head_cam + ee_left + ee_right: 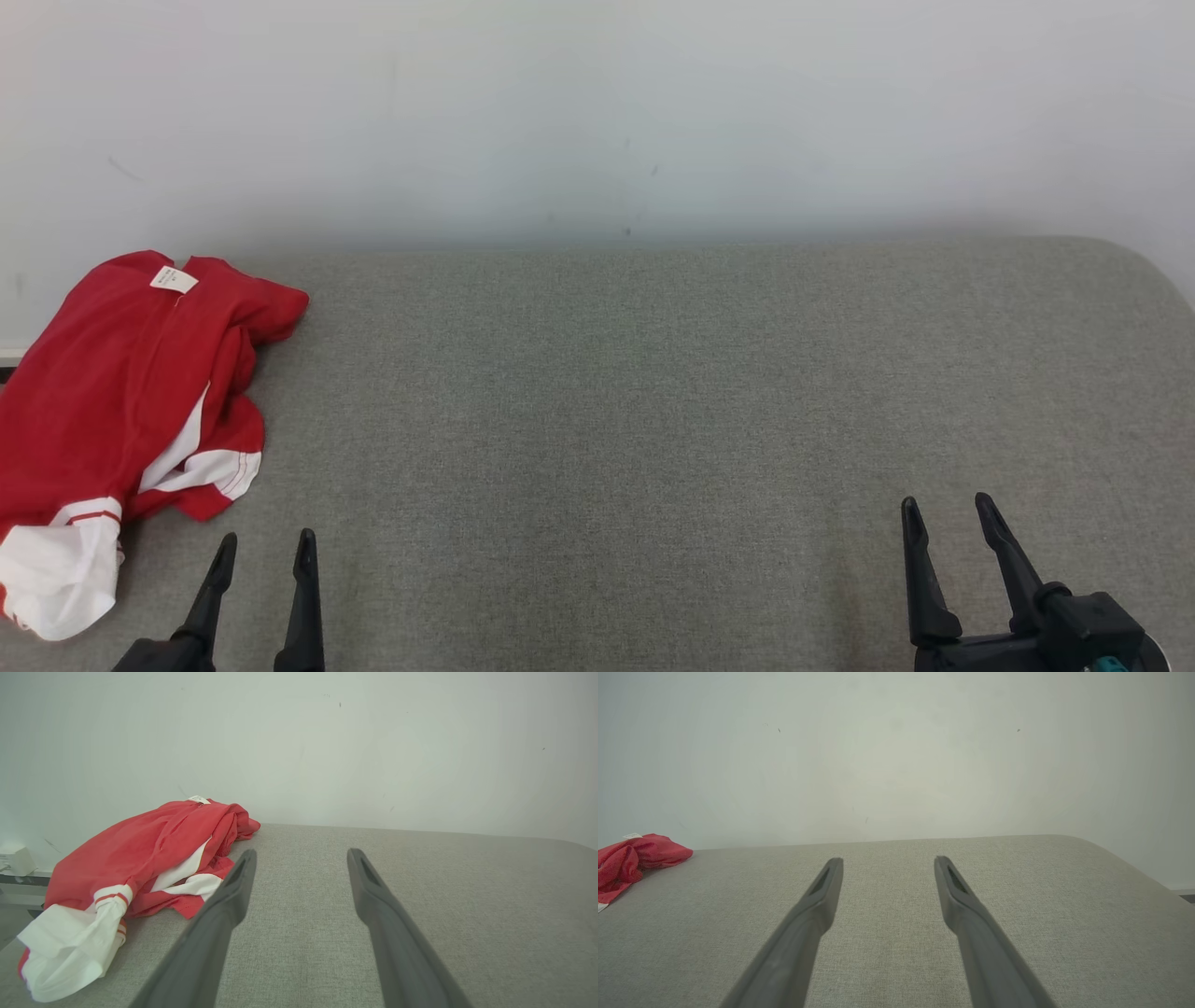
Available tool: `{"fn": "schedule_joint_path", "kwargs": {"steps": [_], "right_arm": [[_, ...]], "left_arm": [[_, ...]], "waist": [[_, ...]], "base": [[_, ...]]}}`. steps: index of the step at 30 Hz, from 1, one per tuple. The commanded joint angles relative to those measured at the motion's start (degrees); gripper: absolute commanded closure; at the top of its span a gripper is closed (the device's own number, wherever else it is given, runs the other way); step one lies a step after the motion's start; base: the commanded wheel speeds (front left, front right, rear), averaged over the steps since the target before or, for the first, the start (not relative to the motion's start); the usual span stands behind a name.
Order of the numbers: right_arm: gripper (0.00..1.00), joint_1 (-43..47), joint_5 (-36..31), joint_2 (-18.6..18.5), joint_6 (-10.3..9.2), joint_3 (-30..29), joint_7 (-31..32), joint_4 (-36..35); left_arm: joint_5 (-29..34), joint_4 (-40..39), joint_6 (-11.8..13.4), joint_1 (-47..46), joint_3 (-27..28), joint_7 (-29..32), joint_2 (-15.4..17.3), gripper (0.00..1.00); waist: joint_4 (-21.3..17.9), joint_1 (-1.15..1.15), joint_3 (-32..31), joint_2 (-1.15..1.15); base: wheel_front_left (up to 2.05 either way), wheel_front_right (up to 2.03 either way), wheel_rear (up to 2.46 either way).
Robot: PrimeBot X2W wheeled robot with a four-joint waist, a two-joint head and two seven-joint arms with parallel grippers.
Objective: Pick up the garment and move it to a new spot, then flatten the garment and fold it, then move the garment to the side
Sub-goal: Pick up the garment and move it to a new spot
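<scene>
At the far left of the head view the garment [121, 392] lay in a crumpled red heap with white trim, running past the frame's left edge. Its label [174, 279] was turned up at the top, near the wall [597, 112]. It was bunched on itself, not spread, so I could not tell hem from sleeve. A white end lay lowest, at the lower left. Nothing touched it.

Just right of that white end, the left gripper [267, 535] hung well above the pad [653, 420], fingers spread wide with nothing between them. In its wrist view the heap lay left of the left finger, near it but apart. That placing likely suited the first step, since the nearer arm could swing over and pinch the cloth.

The broad grey middle of the pad offered room, and looked the natural new spot for laying the garment flat.

At the lower right the right gripper [945, 498] was also spread and empty, well apart from the garment, which showed as a small red corner at the left edge of its wrist view. It was probably placed to take a second corner once the cloth was lifted. No step of the task looked done.
</scene>
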Motion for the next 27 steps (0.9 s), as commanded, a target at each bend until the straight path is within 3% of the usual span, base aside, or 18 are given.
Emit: {"fn": "schedule_joint_path", "kwargs": {"steps": [1,15,27], "right_arm": [[0.00,0.19,0.42,-0.16,-0.12,0.08,-0.09,0.10],[0.00,0.78,0.90,-0.16,-0.12,0.01,-0.34,-0.02],[0.00,1.29,1.58,-0.16,-0.12,0.49,-0.48,0.69]], "left_arm": [[-0.09,-0.25,0.23,0.75,-0.10,0.02,0.32,0.00],[-0.24,-0.71,0.85,0.67,-0.39,0.12,1.28,0.00],[-0.58,-0.54,1.67,0.75,-0.53,0.31,1.93,0.00]], "waist": [[-0.01,0.00,-0.03,0.00],[2.35,0.00,0.13,0.00],[10.29,0.00,0.07,0.00]], "base": [[0.00,0.00,0.00],[0.00,0.00,0.00],[0.00,0.00,0.00]]}}
